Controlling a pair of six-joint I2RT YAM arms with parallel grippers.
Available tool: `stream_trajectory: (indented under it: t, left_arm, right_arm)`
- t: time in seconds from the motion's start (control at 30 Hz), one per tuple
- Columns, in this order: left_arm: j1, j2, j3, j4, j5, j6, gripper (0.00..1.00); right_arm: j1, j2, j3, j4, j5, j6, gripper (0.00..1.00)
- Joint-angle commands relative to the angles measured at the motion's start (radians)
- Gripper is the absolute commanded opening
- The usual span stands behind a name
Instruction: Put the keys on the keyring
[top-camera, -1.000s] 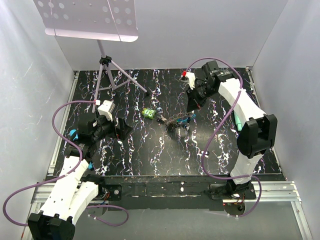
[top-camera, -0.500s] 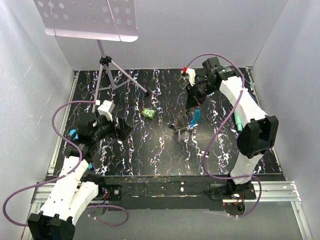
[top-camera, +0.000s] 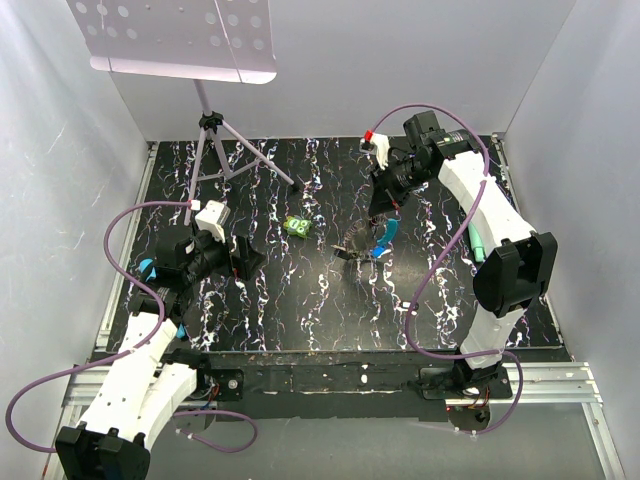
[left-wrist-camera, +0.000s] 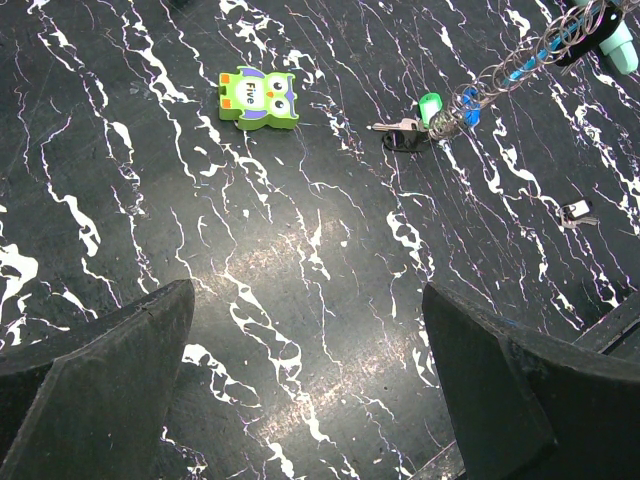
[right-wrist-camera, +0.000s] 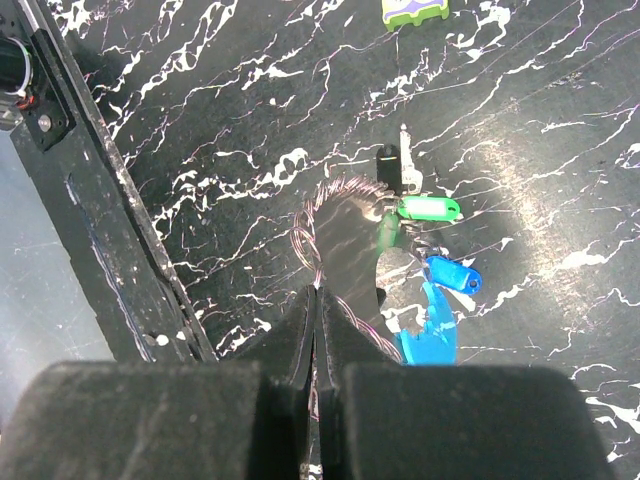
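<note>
Pinching the keyring (left-wrist-camera: 490, 78), the right gripper (right-wrist-camera: 315, 295) is clamped tight; the left gripper (left-wrist-camera: 305, 290) gapes wide, empty.

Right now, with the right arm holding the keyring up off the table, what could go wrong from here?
1. The right gripper pinches only the thin coiled-wire keyring; it could slip out and drop.
2. The green- and blue-tagged keys hang at its low end, near the table; a jerk may swing or snag them.
3. A small metal piece, perhaps another key, lies apart and could be overlooked.
</note>
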Motion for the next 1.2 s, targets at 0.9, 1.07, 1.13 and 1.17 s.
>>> stream_trajectory:
  t: [0.9, 1.07, 1.13, 1.17]
  left_arm:
    - [0.002, -0.021, 0.008, 0.003, 0.006, 0.015, 0.98]
    - [0.002, -0.021, 0.008, 0.003, 0.006, 0.015, 0.98]
    - [0.004, -0.021, 0.008, 0.003, 0.006, 0.013, 0.98]
    - [0.002, -0.021, 0.006, 0.003, 0.006, 0.015, 0.98]
  right_arm:
    - [0.015, -0.003, 0.095, -0.020, -0.067, 0.005, 0.01]
    - [0.021, -0.004, 0.104, -0.025, -0.071, 0.005, 0.01]
    - [0.023, -0.006, 0.105, -0.026, -0.074, 0.005, 0.01]
    - [0.023, -0.006, 0.105, -0.026, -0.074, 0.007, 0.01]
